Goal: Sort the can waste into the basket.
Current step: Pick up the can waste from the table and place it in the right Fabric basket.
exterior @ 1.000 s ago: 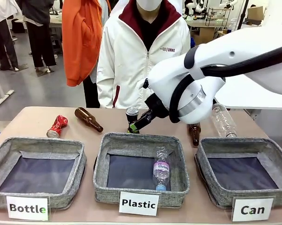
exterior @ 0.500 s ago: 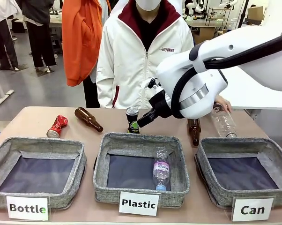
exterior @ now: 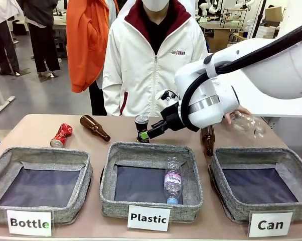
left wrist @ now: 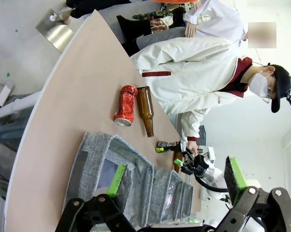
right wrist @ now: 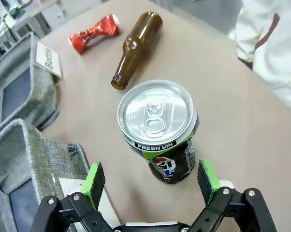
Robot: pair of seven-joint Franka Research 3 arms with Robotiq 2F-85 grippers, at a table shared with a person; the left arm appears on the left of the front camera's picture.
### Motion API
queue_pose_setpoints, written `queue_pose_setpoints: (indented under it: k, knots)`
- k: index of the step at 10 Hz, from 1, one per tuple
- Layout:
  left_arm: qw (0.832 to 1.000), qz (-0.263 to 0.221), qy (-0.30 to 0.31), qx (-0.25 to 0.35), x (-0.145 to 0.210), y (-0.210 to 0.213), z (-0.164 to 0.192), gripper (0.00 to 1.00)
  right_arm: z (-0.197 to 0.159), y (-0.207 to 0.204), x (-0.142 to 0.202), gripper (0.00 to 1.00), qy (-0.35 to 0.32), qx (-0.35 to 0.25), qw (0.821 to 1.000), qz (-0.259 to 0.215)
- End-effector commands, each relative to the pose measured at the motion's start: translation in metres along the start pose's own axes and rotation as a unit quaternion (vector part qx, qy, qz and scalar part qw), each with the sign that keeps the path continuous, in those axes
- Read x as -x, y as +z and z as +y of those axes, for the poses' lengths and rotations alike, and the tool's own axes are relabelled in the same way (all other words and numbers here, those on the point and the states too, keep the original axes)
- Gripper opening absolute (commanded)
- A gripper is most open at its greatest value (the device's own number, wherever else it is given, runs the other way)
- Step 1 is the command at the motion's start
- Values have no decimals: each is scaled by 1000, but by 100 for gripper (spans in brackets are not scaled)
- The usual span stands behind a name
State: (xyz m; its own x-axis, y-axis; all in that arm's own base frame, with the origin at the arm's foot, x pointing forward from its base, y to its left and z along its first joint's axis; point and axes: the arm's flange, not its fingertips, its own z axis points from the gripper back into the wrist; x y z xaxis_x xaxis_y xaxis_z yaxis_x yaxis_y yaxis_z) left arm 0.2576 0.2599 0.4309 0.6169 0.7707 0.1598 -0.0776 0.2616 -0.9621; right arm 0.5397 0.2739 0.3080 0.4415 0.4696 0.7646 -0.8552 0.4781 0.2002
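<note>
Right arm (exterior: 216, 100) lowered slightly; spread fingers (right wrist: 94, 180) flank the upright dark can (right wrist: 157, 128).

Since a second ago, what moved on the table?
The person's hand came in, took hold of the clear bottle behind the Can basket and lifted it. The right gripper stayed open around the dark can, its wrist tilting a little. The red can and the brown bottle beside it stayed put.

We find the front camera looking across the table (exterior: 30, 128) at the person (exterior: 151, 70). The right wrist camera sits close above the dark can (right wrist: 157, 125), facing down. The left wrist camera stands farther off, rolled sideways. All three share the crushed red can (exterior: 61, 135).
</note>
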Motion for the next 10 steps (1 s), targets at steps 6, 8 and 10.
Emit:
queue_pose_setpoints:
  k: [6, 8, 10]
  knots:
    - [1000, -1, -10, 9, 0, 2, 0, 100, 13, 36, -2, 100, 39, 19, 999, -31]
    - [1000, -1, -10, 9, 0, 2, 0, 100, 56, 110, -10, 100, 46, 26, 999, 3]
    - [1000, -1, -10, 9, 0, 2, 0, 100, 160, 204, -4, 100, 10, 21, 991, 131]
